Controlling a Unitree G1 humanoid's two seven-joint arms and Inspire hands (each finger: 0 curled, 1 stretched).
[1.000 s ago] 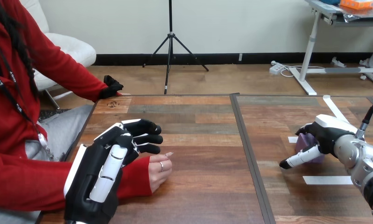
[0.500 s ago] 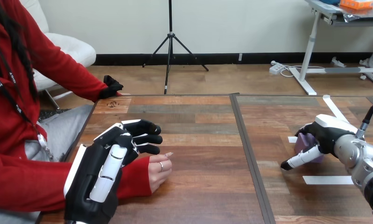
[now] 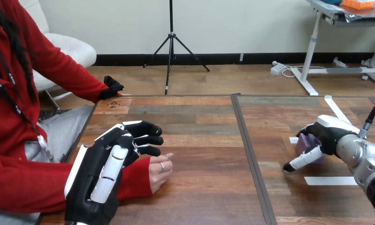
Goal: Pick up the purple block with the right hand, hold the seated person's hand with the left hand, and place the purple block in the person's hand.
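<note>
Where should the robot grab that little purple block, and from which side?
Probably by two opposite upright faces, coming from above and the robot's right. The purple block is small and boxy and sits flat on the table, so those faces are flat and parallel; the right hand sits over it on that side.

The right hand [image 3: 328,134] covers the top and right side of the purple block [image 3: 304,144], so whether it grips the block cannot be judged. The right arm [image 3: 366,165] is cut off by the right edge. The left hand [image 3: 101,174] lies across the person's forearm and hides part of its sleeve. Whether the two touch, or one holds the other, cannot be told. The left hand's base and the near tabletop [image 3: 209,192] are cut off at the bottom edge.
</note>
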